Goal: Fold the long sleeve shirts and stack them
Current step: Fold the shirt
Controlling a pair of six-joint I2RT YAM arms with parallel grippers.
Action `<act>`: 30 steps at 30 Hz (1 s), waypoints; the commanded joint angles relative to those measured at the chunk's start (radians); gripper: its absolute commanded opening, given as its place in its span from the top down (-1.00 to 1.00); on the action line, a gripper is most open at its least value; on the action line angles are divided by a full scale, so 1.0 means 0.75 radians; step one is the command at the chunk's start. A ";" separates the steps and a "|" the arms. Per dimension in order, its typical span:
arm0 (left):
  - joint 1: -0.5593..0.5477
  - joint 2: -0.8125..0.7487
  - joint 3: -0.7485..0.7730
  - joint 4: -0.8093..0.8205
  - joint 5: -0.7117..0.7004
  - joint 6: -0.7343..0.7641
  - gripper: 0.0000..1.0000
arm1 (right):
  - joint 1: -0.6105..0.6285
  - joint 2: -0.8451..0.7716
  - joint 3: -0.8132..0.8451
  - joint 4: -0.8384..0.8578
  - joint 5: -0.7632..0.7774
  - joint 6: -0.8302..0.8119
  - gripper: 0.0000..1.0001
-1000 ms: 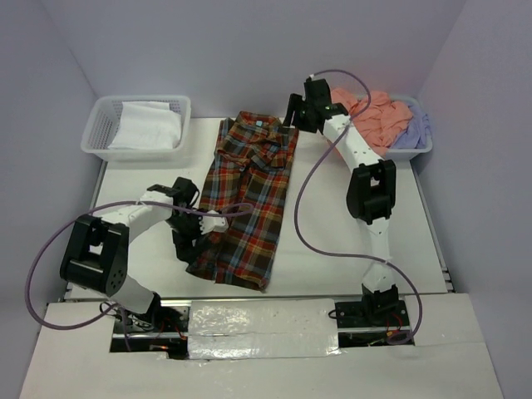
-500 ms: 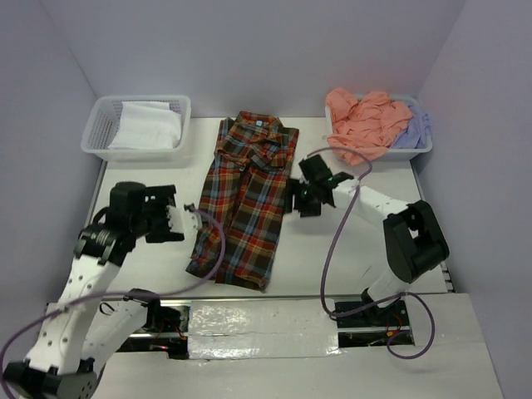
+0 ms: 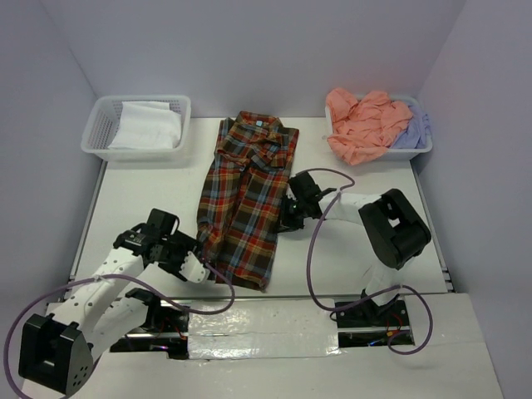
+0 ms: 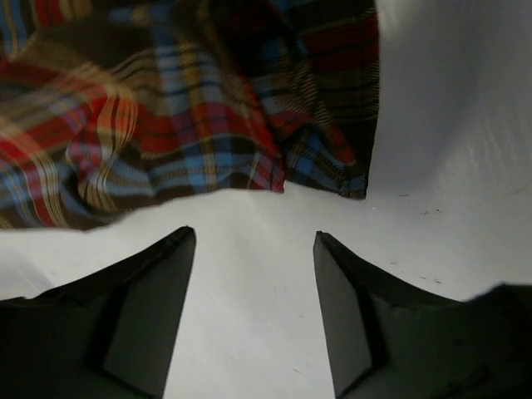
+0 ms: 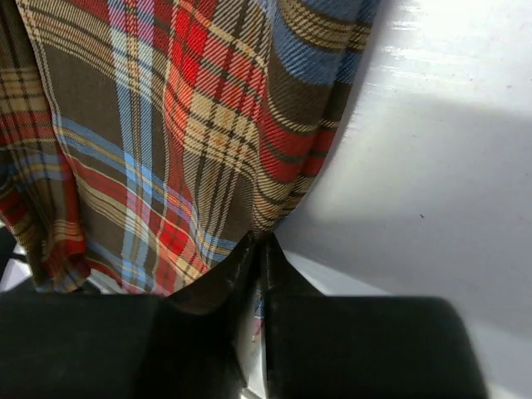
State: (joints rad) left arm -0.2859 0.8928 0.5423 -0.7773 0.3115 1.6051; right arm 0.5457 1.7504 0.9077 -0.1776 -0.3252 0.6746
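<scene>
Nearest to me, my left hand (image 4: 253, 239) is low over the white counter (image 4: 453, 166), at the near left corner of the plaid shirt (image 4: 191, 125), a large collared button-up of soft cloth in red, brown, blue and yellow. The two dark fingers (image 4: 154, 316) of this hand stand apart and there is only bare counter between them. The hem of the shirt lies just in front of the fingertips, a little wrinkled, and does not touch them.

A little farther, my right hand (image 5: 258, 245) is at the right edge of the plaid shirt, about halfway along its length. Its fingers are pressed together and the edge of the cloth is pinched at their tips. The cloth beside the hand lies flat on the counter.

The plaid shirt is spread lengthwise in the middle of the counter, hem toward me and collar at the far end.

At the far right corner there is a white plastic lattice basket (image 3: 427, 147). A crumpled salmon-pink shirt (image 3: 362, 120) fills it and hangs over its front rim, and a lavender shirt (image 3: 416, 129) lies beside it in the same basket. At the far left, a second white lattice basket (image 3: 94, 137) holds a folded white cloth (image 3: 150, 125).
</scene>
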 commanded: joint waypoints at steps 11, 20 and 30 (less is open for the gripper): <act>-0.138 0.035 -0.128 0.192 0.170 0.198 -0.75 | -0.332 -0.110 -0.077 -0.127 0.073 -0.247 1.00; -0.392 0.121 -0.107 0.399 0.180 -0.125 -0.82 | -0.282 -0.180 0.093 -0.454 0.276 -0.503 -0.15; -0.768 0.219 -0.187 0.852 0.127 -0.312 -0.82 | 0.013 -0.538 0.074 -0.424 0.318 -0.288 -0.14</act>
State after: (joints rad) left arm -0.8158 1.0283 0.4282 -0.2749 0.3901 1.4158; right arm 0.4992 1.3582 0.9432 -0.5220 -0.0639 0.4141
